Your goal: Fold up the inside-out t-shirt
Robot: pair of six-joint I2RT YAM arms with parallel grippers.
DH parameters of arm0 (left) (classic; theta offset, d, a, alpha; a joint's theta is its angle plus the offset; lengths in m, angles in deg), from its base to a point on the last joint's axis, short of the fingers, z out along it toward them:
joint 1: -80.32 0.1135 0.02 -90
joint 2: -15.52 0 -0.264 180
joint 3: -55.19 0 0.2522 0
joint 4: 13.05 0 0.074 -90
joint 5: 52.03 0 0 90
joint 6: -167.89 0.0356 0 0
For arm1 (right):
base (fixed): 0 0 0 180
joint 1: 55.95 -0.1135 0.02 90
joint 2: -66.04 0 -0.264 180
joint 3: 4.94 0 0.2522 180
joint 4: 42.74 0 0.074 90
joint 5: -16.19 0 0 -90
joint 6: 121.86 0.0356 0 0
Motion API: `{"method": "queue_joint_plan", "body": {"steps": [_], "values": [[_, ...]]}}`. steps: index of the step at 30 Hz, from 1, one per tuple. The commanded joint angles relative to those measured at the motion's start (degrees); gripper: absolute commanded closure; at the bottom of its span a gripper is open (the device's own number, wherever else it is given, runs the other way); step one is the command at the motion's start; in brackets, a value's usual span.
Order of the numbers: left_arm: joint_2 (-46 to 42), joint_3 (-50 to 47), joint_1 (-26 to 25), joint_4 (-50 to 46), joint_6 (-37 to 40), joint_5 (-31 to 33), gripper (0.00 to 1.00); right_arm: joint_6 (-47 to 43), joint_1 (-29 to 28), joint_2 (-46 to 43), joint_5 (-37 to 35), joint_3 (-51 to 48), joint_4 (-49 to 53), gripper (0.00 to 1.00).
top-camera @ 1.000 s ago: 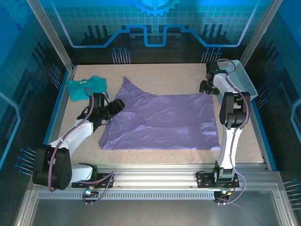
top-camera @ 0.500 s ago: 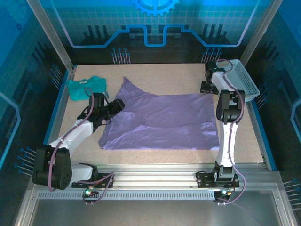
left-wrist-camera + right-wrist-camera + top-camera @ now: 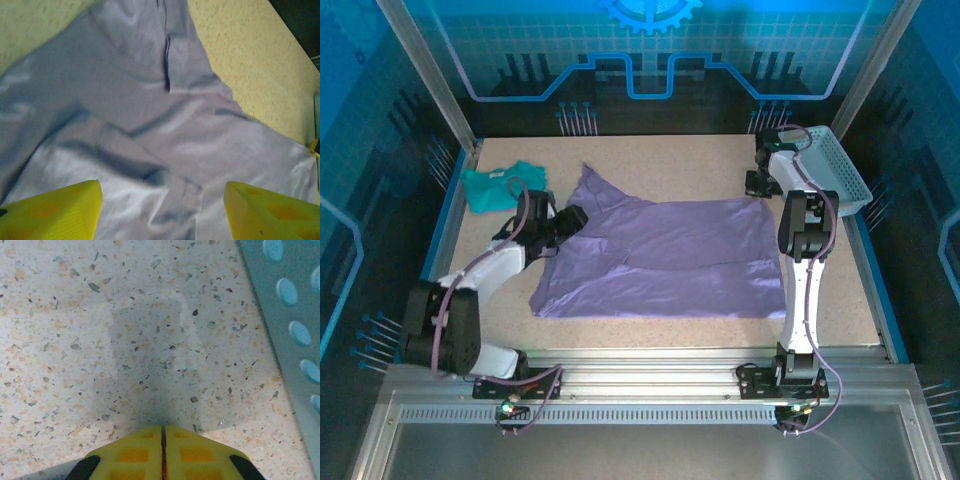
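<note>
T-shirt [image 3: 665,255], lavender, lies spread mid-counter [image 3: 670,160], one sleeve pointing to far side. L fingers [image 3: 55,212] wide apart over its left part, holding nothing. R fingers [image 3: 150,452] pressed together, empty, above bare counter beside light blue basket [image 3: 835,165]. Teal shirt [image 3: 500,185] bunched far-left.

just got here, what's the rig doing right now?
Two arms are working on the lavender t-shirt, spread flat-ish on the table. The left gripper hovers open over the shirt's left side, holding nothing. The right gripper is shut above bare table beside the light blue basket, near the shirt's far right corner, no cloth visible between its fingers. A teal shirt lies bunched far left.
</note>
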Motion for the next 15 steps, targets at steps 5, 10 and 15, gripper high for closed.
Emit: {"method": "queue_joint_plan", "body": {"steps": [5,10,15], "values": [[21.1,24.3,1.9,-1.4,6.2,2.7,0.36,-2.7,0.7,-2.1,-0.2,-2.1,-2.3,0.98],[33.9,41.9,2.7,-9.3,9.6,4.3,0.36,-3.4,0.3,-2.2,0.1,-1.8,-2.4,0.98],[44.5,57.0,2.8,-16.6,11.6,5.8,0.36,-3.9,0.3,-1.5,1.0,0.1,-1.9,0.99]]}}
